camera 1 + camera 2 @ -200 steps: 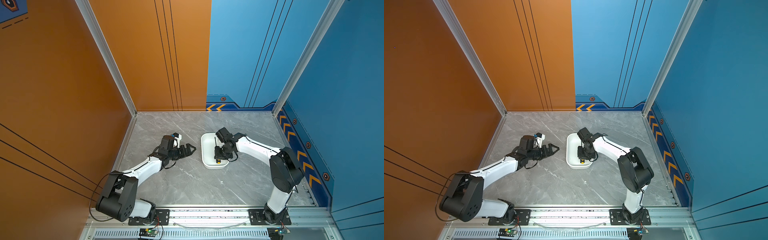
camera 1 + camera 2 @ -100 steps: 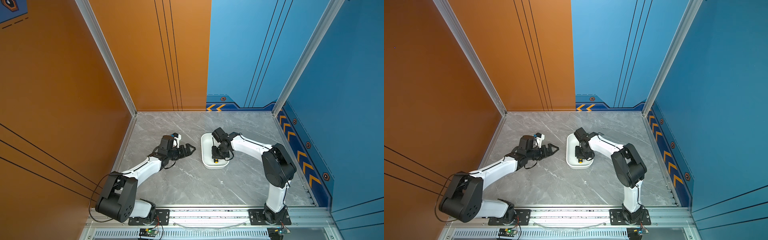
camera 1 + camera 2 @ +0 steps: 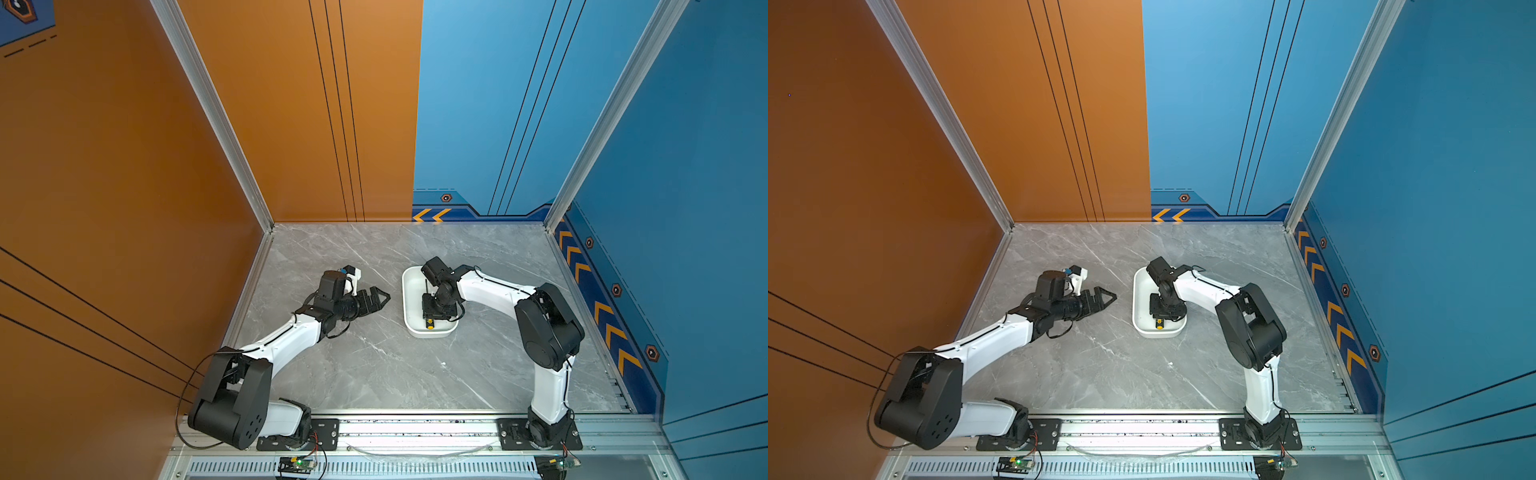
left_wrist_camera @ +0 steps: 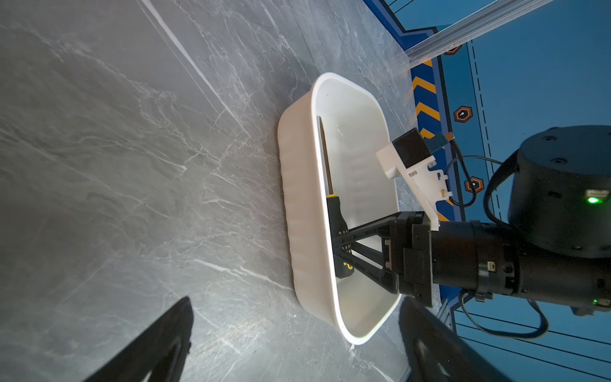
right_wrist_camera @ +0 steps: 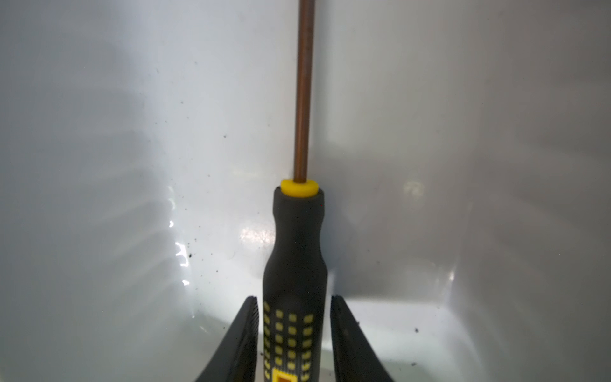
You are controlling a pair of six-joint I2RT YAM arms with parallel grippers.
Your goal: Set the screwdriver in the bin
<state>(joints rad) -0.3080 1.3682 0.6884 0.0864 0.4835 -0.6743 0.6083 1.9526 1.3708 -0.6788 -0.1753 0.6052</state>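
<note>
The screwdriver (image 5: 294,264) lies in the bin (image 4: 297,205), the right pincer (image 5: 293,299) slightly parted around its handle, seemingly not touching. The left pincer (image 3: 382,298) is spread.

Bright, even light is flooding both top views; glare is glinting off the bin (image 5: 99,165), shadows pooling softly.

The left arm (image 3: 286,340) and right arm (image 3: 494,291) were white-shelled between black joint housings (image 3: 548,328), with black cables (image 4: 494,185) looping. The right gripper (image 5: 293,299) had black truss-framed fingers (image 5: 239,347) and a white camera bracket (image 4: 418,180); green lights (image 4: 592,199) dotted its wrist.
</note>
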